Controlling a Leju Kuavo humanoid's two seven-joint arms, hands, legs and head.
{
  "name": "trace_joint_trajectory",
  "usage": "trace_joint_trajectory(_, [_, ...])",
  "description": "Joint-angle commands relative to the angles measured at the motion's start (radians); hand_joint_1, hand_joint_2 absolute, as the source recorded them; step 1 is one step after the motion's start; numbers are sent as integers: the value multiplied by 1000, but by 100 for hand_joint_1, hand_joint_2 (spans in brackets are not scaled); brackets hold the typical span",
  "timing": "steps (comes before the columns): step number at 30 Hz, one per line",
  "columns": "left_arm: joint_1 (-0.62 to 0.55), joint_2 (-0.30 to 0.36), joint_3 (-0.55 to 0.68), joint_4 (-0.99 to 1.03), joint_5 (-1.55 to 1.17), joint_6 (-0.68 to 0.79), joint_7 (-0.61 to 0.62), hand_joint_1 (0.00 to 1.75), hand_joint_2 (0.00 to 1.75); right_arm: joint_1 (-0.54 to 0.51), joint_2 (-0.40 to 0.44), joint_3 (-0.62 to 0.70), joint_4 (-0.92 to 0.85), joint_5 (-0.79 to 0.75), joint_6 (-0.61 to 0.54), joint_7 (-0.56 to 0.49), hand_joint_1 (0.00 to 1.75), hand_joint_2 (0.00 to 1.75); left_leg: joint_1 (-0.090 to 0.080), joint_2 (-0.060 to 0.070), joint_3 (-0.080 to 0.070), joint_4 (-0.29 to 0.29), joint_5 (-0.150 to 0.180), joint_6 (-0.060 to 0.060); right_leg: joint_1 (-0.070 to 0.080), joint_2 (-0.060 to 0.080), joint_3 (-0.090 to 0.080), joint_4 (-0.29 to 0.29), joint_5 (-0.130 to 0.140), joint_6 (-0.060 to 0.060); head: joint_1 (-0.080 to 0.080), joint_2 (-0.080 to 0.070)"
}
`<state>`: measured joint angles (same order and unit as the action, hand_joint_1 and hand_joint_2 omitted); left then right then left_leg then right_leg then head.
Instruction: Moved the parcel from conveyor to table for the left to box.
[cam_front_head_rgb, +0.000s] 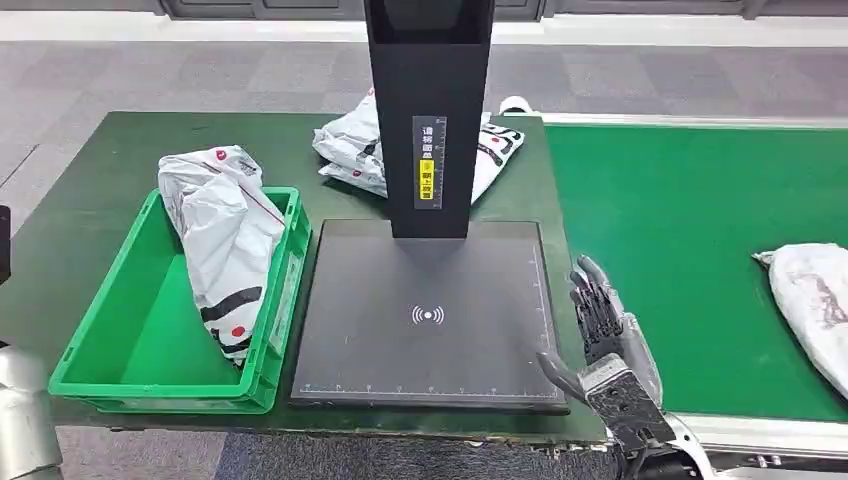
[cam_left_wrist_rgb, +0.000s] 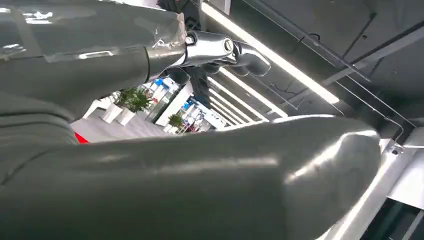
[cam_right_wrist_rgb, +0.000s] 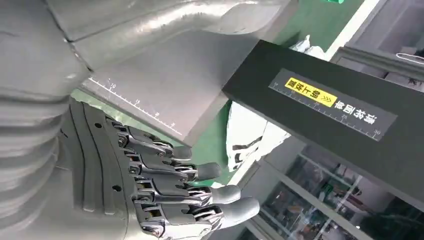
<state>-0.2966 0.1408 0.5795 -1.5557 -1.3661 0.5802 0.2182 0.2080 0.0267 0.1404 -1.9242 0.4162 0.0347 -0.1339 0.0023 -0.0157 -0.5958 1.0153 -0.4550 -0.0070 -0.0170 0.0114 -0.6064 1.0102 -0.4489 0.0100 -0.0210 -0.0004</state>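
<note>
Green belt: the conveyor (cam_front_head_rgb: 690, 250) fills the right half of the head view, its surface bare around one parcel.
Parcel on conveyor: a white crumpled parcel (cam_front_head_rgb: 815, 300) lies at the right edge of the frame, partly cut off.
Right hand: the right hand (cam_front_head_rgb: 600, 330) hangs at lower right, between the scanner plate and the belt, fingers (cam_right_wrist_rgb: 200, 192) spread and straight, holding nothing.
Left hand: the left hand (cam_left_wrist_rgb: 215, 50) appears in its wrist view against a ceiling; I cannot tell whether it is spread or closed.
Table: a dark green table (cam_front_head_rgb: 100, 180) occupies the left and centre.
Scanner: a black scanner plate (cam_front_head_rgb: 430, 315) lies at centre, its post (cam_front_head_rgb: 428, 110) rising to the top edge.
Crate: a green crate (cam_front_head_rgb: 150, 340) at lower left holds a white parcel in crate (cam_front_head_rgb: 225, 240), leaning on its right wall.
Parcel behind post: another white bag (cam_front_head_rgb: 355, 145) lies at upper centre, on the table.
</note>
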Motion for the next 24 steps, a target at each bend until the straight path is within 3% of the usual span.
trace_joint_trajectory(1, [5,-57,41,-47,64,101,-76,0,0,-21,13,-63,46,-3,5,-3,0,175,1,1,4,-2,0,0,1,-1,4,-3,0,-1,0,0])
trace_joint_trajectory(4, [-20,-178,48,-215,200,118,-352,0,0,-29,21,-82,59,45,-36,19,0,175,1,0,2,-1,-1,0,2,-2,3,-3,0,0,0,0])
trace_joint_trajectory(5, [-29,-236,23,-265,284,118,-478,0,0,-34,22,-89,68,46,-37,20,0,175,1,0,1,0,0,0,1,-2,2,-2,0,0,0,0])
trace_joint_trajectory(6, [-24,-267,-25,-285,353,118,-525,0,0,-39,21,-97,76,46,-39,20,0,175,2,-3,1,0,0,1,2,-5,4,-3,-1,0,0,0])
trace_joint_trajectory(7, [11,-251,-149,-301,523,118,-591,0,0,-43,22,-106,82,46,-40,20,0,175,2,-3,1,0,0,1,2,-5,3,-3,0,0,0,0])
trace_joint_trajectory(9, [54,-202,-377,-320,745,61,-586,0,0,-45,27,-132,83,53,-50,25,0,175,2,-9,1,0,1,1,2,-11,6,-4,-1,1,0,0])
trace_joint_trajectory(10, [61,-185,-464,-321,852,2,-562,0,175,-46,32,-146,82,64,-56,35,0,175,0,-7,2,0,1,1,0,-8,4,-3,-1,0,0,0])
trace_joint_trajectory(11, [85,-162,-604,-318,1102,-230,-503,0,175,-45,30,-171,82,131,-97,87,0,175,1,-10,1,0,1,2,1,-13,6,-4,-1,1,0,0])
trace_joint_trajectory(12, [99,-210,-645,-286,1208,-369,-518,0,175,-41,18,-183,83,138,-108,95,0,175,0,-6,1,1,0,1,0,-8,3,-2,0,0,0,0])
trace_joint_trajectory(16, [144,-225,-846,-153,1263,-403,-539,0,175,-33,20,-246,99,208,-145,124,0,175,-2,-11,5,-1,1,2,-1,-14,7,-5,-1,1,-1,0])
trace_joint_trajectory(18, [173,-240,-873,-115,1320,-455,-541,0,175,-34,24,-272,106,263,-168,157,0,175,-2,-12,4,-1,0,4,-1,-15,10,-7,-2,4,0,0])
trace_joint_trajectory(21, [209,-271,-900,-75,1324,-503,-522,0,175,-22,29,-325,107,346,-198,205,0,175,-2,-2,9,-4,-2,3,-1,-5,11,-8,0,2,0,0])
trace_joint_trajectory(24, [229,-295,-909,-37,1348,-555,-506,0,175,-16,23,-417,137,436,-200,257,0,175,-2,-4,7,-1,-3,4,-2,-6,10,-6,-1,2,0,0])
